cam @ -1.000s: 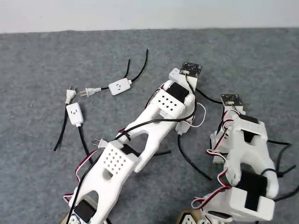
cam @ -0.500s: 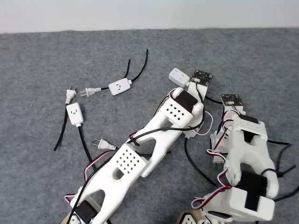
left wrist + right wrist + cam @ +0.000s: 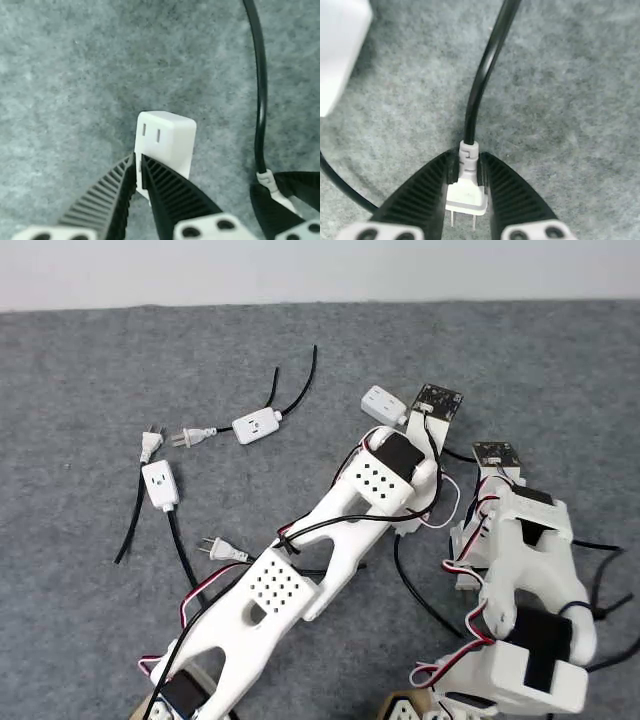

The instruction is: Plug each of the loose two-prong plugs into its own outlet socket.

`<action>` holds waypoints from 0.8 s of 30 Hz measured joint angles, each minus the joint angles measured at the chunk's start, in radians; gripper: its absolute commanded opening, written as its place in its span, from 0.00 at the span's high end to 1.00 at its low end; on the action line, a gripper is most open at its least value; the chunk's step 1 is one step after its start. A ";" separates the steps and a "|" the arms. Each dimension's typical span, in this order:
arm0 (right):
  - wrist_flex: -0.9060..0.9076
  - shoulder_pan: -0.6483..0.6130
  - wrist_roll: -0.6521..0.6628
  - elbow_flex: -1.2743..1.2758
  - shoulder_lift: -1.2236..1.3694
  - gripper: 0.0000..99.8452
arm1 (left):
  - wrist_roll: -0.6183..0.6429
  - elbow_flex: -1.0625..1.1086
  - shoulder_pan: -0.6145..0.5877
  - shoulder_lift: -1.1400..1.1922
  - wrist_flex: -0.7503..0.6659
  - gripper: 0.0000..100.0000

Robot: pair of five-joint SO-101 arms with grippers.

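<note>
On the grey counter point(image 3: 90, 360), no plug seems seated yet: the left hand point(image 3: 137, 159) is shut at a socket point(image 3: 167, 137), the right hand point(image 3: 468, 160) grips a plug point(image 3: 465, 194), other plugs point(image 3: 225, 551) lie loose.

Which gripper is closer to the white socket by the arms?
Left. The left gripper has its tips right at the socket; the right gripper sits off to one side, apart from it, holding a plug.

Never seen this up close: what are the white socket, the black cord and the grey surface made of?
Outlet socket: likely moulded plastic, smooth, crisp edges.
Cord: probably rubbery or vinyl sheath, bends with sheen.
Table covering: probably carpet, matte, fuzzy fibres.
</note>
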 measured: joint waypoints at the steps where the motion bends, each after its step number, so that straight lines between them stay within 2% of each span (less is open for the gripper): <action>1: 0.000 0.000 0.000 0.000 0.000 0.99 | 0.000 0.000 0.000 0.000 0.000 0.99; 9: 0.000 0.005 0.000 0.000 0.000 0.99 | 0.000 0.000 0.012 0.000 0.000 0.99; 24: -0.025 0.107 -0.008 -0.002 0.000 0.99 | -0.028 0.104 0.114 -0.018 0.000 0.99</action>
